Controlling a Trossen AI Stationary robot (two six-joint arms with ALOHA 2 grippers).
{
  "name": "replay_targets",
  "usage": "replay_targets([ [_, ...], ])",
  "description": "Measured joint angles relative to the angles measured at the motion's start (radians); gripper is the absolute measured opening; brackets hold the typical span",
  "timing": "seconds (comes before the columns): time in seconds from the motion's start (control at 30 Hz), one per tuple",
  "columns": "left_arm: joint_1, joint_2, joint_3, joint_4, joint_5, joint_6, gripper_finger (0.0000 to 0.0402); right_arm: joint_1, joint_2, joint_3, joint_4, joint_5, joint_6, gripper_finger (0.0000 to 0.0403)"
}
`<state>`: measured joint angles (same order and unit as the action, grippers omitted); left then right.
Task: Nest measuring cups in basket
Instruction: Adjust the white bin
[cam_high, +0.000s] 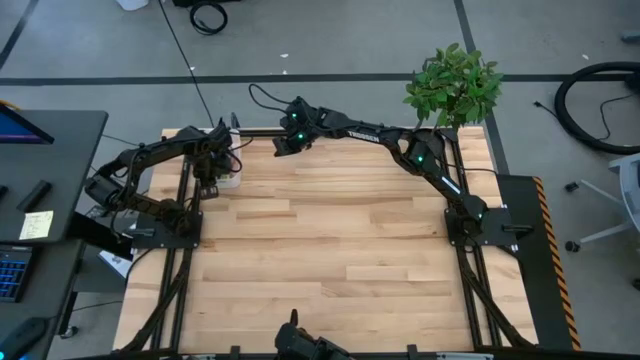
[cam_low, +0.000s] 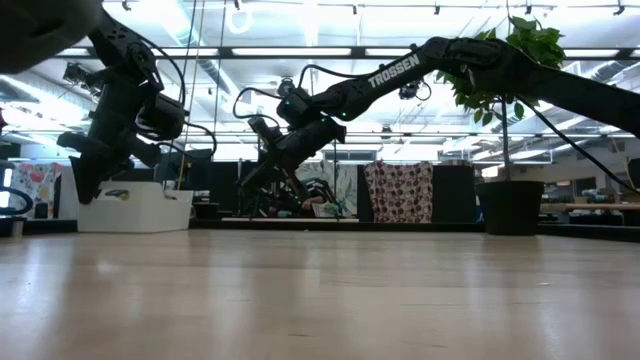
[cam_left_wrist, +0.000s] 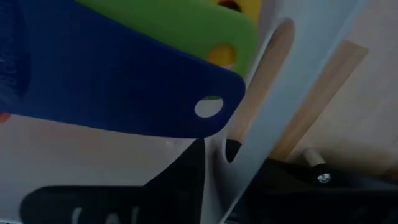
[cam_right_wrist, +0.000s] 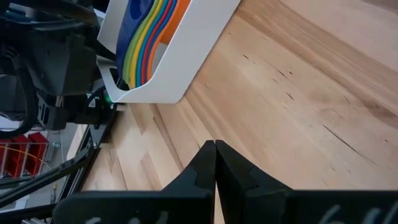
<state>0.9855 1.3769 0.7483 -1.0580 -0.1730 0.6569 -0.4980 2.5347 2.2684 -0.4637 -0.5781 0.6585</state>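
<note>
The white basket (cam_high: 230, 181) stands on the table at the far left, also low in the low view (cam_low: 140, 212). Several measuring cups (cam_right_wrist: 146, 43) sit nested in it, handles stacked: dark blue (cam_left_wrist: 124, 81) on top, then green (cam_left_wrist: 180, 28) and yellow. My left gripper (cam_left_wrist: 214, 152) points down at the basket's rim, its fingers a little apart, with the slotted wall (cam_left_wrist: 292, 56) running between them. The dark blue handle lies just beyond the fingertips, free of them. My right gripper (cam_right_wrist: 215, 146) hangs shut in the air to the basket's right, holding nothing. My left gripper stands astride the basket's slotted wall (cam_left_wrist: 214, 186), one finger (cam_left_wrist: 180, 180) on the cups' side and one finger (cam_left_wrist: 231, 149) on the other. Whether either finger touches the wall, I cannot tell.
A leafy plant in a dark pot (cam_high: 455, 85) stands at the table's far right corner. The wooden table top (cam_high: 340, 250) spreads wide in front of both arms. A side desk with a keyboard (cam_high: 40, 190) lies beyond the left edge.
</note>
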Motion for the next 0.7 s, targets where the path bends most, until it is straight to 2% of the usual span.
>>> replay_targets([
  [0.47,-0.001,-0.001,0.002,0.021,-0.009,-0.018,0.0079,0.000,0.000,0.000,0.000,0.000,-0.006,0.0009],
  [0.7,-0.001,-0.002,0.003,0.040,-0.010,-0.049,0.0124,0.000,0.000,0.000,0.018,-0.001,-0.007,0.0009],
])
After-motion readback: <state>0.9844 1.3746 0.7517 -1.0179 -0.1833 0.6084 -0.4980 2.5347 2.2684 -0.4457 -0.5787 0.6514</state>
